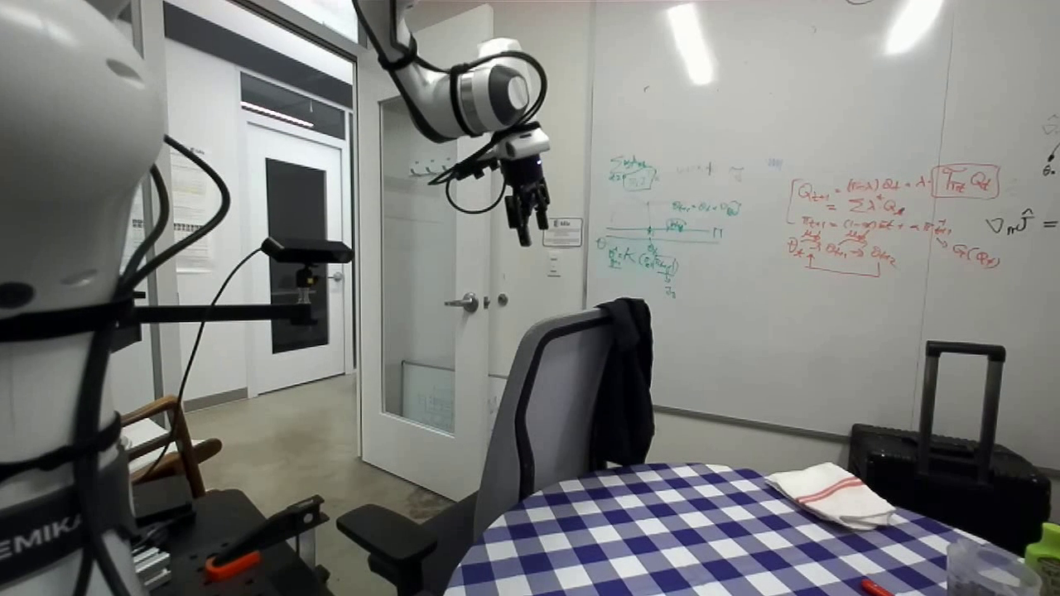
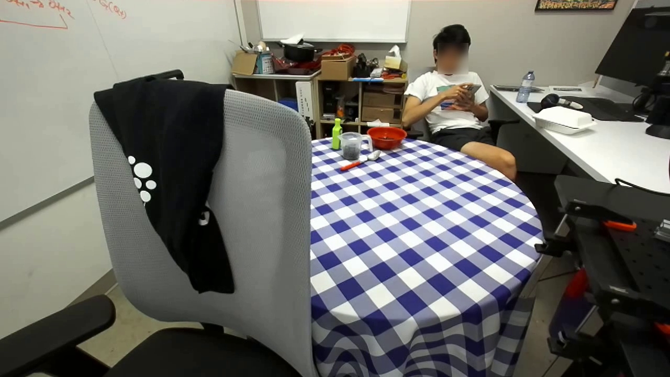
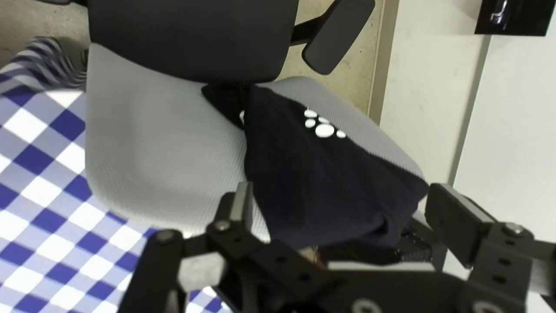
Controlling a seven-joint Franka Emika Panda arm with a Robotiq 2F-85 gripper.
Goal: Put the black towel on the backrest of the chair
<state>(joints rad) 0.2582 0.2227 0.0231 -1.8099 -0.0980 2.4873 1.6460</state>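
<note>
Black towel (image 3: 312, 187): below the gripper (image 3: 341, 202) and clear of it, already over the top of the backrest (image 3: 165, 143) with cloth down both faces. Jaws are spread wide and holding nothing, so imo it's placed and only backing off is left.
Backrest: also below the gripper. Towel sits toward one top corner, not centred, so it might creep. If you bother fixing it, pinch the top fold, lift a touch, shift it inward.
Checked tablecloth (image 3: 52, 195): lower, left of the gripper in the wrist view. I'd go straight up before any sideways move, less chance of dragging something.
Seated person (image 2: 445, 110): well away from the gripper, past the tablecloth. No need to rush on their account.
</note>
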